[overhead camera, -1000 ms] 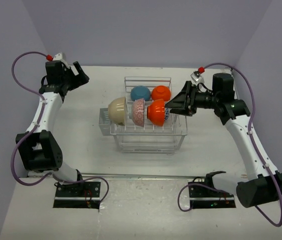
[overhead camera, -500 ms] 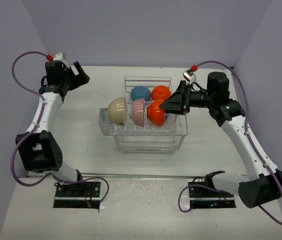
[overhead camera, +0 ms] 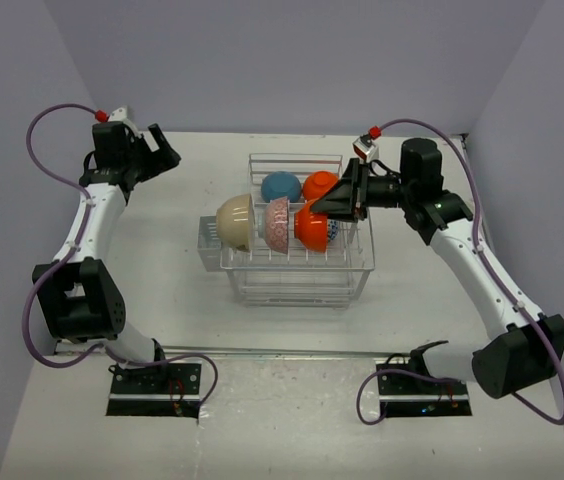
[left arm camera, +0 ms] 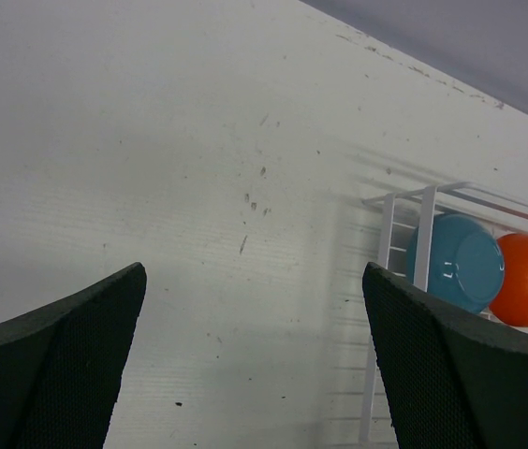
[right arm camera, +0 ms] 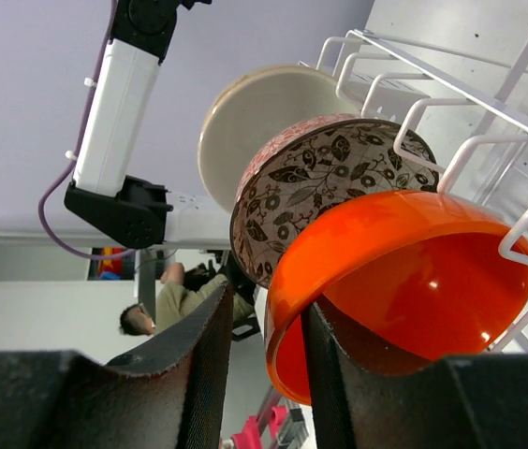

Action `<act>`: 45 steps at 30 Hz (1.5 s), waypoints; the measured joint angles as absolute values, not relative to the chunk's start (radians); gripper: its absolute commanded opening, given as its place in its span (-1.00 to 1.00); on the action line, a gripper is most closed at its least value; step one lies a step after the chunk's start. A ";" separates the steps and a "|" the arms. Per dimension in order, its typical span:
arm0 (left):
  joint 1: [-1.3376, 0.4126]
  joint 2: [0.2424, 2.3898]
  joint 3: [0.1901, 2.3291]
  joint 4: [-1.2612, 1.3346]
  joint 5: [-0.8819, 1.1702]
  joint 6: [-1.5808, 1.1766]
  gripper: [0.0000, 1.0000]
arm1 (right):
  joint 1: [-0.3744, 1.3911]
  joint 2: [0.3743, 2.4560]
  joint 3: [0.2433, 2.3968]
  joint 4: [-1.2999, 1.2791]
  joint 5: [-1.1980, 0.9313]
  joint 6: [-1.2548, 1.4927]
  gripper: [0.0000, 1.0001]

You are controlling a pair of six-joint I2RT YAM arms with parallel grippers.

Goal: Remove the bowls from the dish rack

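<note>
Right gripper (right arm camera: 269, 304) narrowed astride rim of front orange bowl (right arm camera: 414, 271), 3 o'clock end of dish rack (overhead camera: 297, 278); pinched or not, can't tell. Left gripper (left arm camera: 253, 281) wide, over tabletop (left arm camera: 198, 140) at 10 o'clock. No bowl seen out; all left to unload.

White desk (overhead camera: 192, 300) boxed in on three sides: back wall (overhead camera: 292, 60), left wall (overhead camera: 2, 150) and right wall (overhead camera: 552, 120), all plain lavender-grey, no windows in view. Even light, soft shadows. Dark scuffs (left arm camera: 255, 201) fleck desk surface. Metal rail (overhead camera: 292, 352) runs along near edge. Beyond booth, seated person (right arm camera: 166, 304), blurred.
</note>
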State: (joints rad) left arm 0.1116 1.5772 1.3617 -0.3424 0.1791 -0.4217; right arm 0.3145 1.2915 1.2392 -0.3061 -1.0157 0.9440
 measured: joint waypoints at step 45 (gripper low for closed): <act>0.112 1.579 1.395 -0.362 0.169 -0.396 0.94 | 0.283 1.218 1.291 -0.088 -1.090 1.288 -1.00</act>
State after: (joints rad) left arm 0.1116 1.5795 1.3952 -0.3618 0.1688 -0.3958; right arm 0.2829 1.2179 1.2915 -0.0879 -1.0904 1.2877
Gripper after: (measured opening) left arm 0.972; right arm 0.051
